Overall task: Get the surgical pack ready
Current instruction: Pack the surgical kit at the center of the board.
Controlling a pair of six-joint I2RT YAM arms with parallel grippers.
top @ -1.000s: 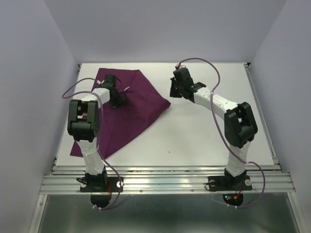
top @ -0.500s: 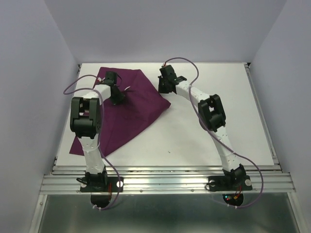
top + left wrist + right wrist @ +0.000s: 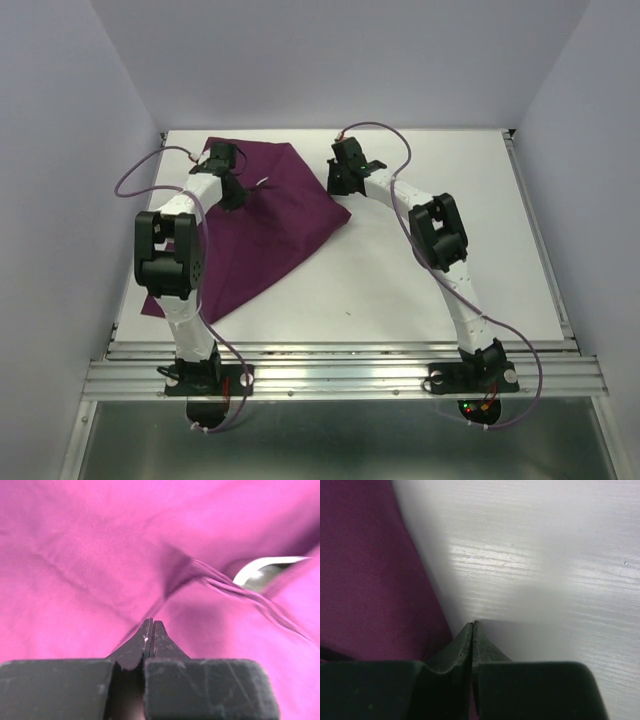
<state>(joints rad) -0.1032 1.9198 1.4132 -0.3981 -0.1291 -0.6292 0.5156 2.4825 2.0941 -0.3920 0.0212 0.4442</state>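
My left gripper [image 3: 151, 628] is pressed fully together. The creases of the deep-purple cloth drape [image 3: 90, 550] run behind its tips, but it has none of the fabric pinched. My right gripper [image 3: 472, 628] is closed too, with nothing visible between its fingers. Its tips sit at the drape's right-hand edge over the smooth white table [image 3: 550, 555], and I cannot tell whether they touch the cloth.

Just beyond my left tips a curved strip of bright steel [image 3: 265, 569] peeks out of a fold. The drape itself lies over the far-left part of the table, with a point toward my right gripper and a long flap reaching the near-left edge.

The step looks like folding the drape over what it covers. I would pinch the fabric, raise it only enough to clear the steel and carry it across low, so the hard pieces underneath do not shift. My right gripper would serve best pinning or taking that edge, so the whole sheet does not slide.

The cloth is matte, limp and finely woven, and it creases readily and will sag. The steel is polished and slippery, and the tabletop is slick with a faint grain, so it offers little hold.
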